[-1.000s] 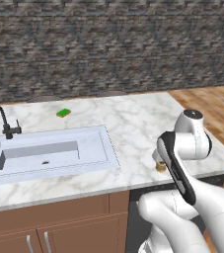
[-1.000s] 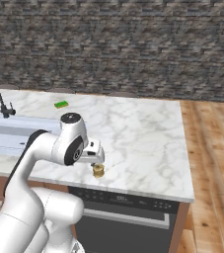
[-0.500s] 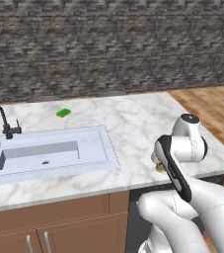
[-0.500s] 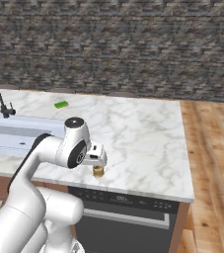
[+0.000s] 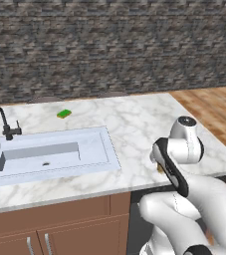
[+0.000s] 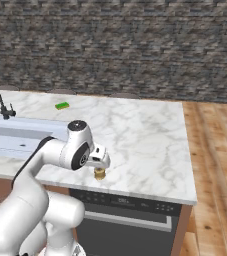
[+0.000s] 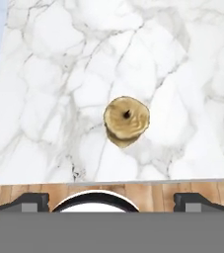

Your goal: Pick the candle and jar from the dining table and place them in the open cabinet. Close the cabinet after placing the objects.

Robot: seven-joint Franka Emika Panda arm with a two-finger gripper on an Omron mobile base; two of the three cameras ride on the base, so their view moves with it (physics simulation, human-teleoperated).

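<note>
Candle (image 7: 127,120): stands upright on the white marble desk (image 6: 145,135), close to the desk's front edge, toward its right end; wick visible from above in the hand view.
Gripper (image 7: 111,200): hangs directly over the candle, pointing down; jaws spread wide, holding nothing; both dark tips well apart on either side, candle below them and clear of both.
Gripper, right base view (image 6: 99,163): just above the candle (image 6: 99,173), apart from it.
Front edge: just beside the candle; wood floor (image 6: 215,165) beyond.
Open room: bare marble behind and to the right of the candle.
Sink (image 5: 45,154): inset at the left part, well apart.
Sponge (image 5: 63,114): green, near the back edge, far off.
</note>
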